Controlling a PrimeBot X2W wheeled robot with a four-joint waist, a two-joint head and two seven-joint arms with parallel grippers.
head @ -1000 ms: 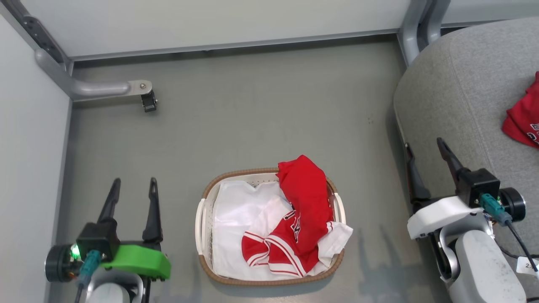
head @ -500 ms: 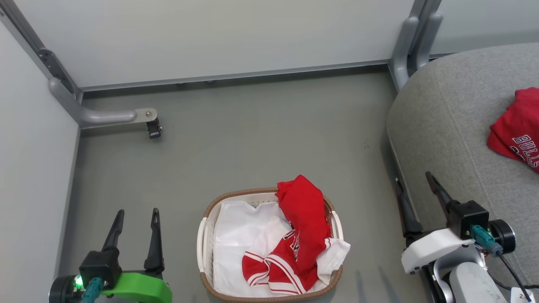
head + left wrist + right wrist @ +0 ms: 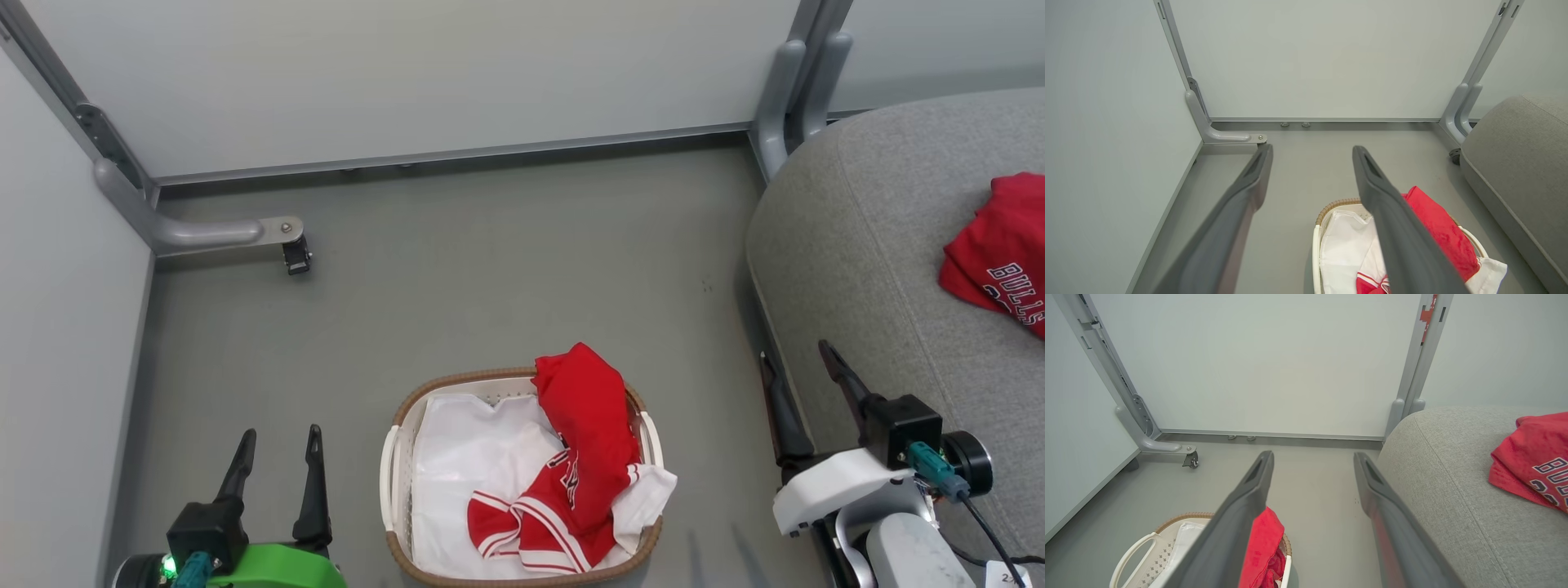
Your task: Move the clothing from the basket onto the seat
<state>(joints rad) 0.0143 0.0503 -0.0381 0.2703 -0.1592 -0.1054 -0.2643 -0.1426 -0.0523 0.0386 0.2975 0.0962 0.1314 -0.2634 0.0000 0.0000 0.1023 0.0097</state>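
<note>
The white perforated basket (image 3: 457, 380) with its brown rim stands on the grey floor, low in the head view's middle. A red garment with white panels and striped trim (image 3: 584, 457) lies crumpled in its right half, draped over the rim. The other red garment, with white lettering (image 3: 992, 257), lies on the grey seat (image 3: 882, 245) at right. My left gripper (image 3: 280, 433) is open, left of the basket and apart from it. Between basket and seat my right gripper (image 3: 793, 351) is open, with nothing in it. The left wrist view shows the basket (image 3: 1335, 204) behind my right finger.
A white cloth liner (image 3: 473, 457) fills the basket's left half. Pale partition panels close the back and left, with grey metal feet and a caster (image 3: 295, 255) on the floor. In the right wrist view the seat (image 3: 1445, 469) is just right of the fingers.
The head camera has tilted, so the whole scene sits lower in the picture. Both grippers stay open; the left shows slightly further right. The clothing has not moved.
</note>
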